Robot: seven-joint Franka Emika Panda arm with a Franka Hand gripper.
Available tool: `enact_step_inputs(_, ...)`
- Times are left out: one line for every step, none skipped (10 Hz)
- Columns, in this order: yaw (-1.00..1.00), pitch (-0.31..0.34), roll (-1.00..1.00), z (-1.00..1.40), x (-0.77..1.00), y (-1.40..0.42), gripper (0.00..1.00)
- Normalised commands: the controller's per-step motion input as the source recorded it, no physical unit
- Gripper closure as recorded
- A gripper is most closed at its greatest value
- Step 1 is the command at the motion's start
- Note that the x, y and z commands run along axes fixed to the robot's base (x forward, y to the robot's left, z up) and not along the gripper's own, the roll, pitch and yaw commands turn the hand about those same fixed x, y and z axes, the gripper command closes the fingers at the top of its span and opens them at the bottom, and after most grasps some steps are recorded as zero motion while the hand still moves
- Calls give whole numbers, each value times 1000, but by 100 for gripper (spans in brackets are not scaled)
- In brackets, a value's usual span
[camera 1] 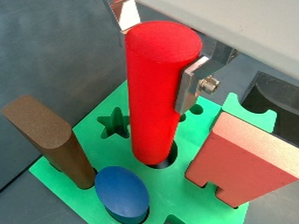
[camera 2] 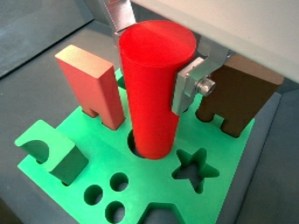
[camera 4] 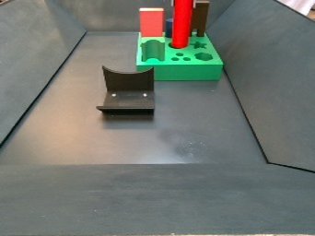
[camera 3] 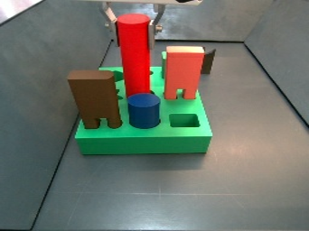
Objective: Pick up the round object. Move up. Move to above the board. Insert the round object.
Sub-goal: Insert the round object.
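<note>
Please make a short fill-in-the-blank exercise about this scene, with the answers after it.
1. The red cylinder is held above a ___ hole of the board.
2. The hand is at the cylinder's ___ end.
3. The short cylinder on the board is ___.
4. The fixture stands on the ___, apart from the board.

Answers: round; top; blue; floor

gripper (camera 1: 158, 52) | fingers (camera 1: 191, 85) flat silver plates | screw | grey housing

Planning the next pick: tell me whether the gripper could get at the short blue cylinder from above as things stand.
Probably not yet. The gripper straddles the red cylinder, held above the green board. Once that is let go, the blue cylinder is open on top, though the brown block stands close beside it.
</note>
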Motion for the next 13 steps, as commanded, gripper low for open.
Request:
enact_step_inputs(-77,0,94,-294,217,60,100)
enact_step_inputs(-71,0,61,-331,377,3,100)
enact_step_inputs(-60,0,77,-349,351,0,100)
enact_step_inputs(-57,-13,57,-426,134,0,100)
enact_step_inputs(-17,-51,4,-420,11,0,100)
enact_step_inputs(-20,-44,9,-314,0,0,100)
enact_step_inputs(0,-86,-100,-109,0,34,100)
enact_step_inputs(-6,-49,-66,-94,0,3,100)
enact_step_inputs(0,-91,-61,-131,0,0,100)
enact_step_inputs(0,-117,-87,-246,0,0,100)
enact_step_inputs(-26,-63,-9,-260,3,-9,100)
enact_step_inputs(-240,11,-76,-246,243,-54,100)
enact_step_inputs(-254,0,-101,-283,194,-43,100)
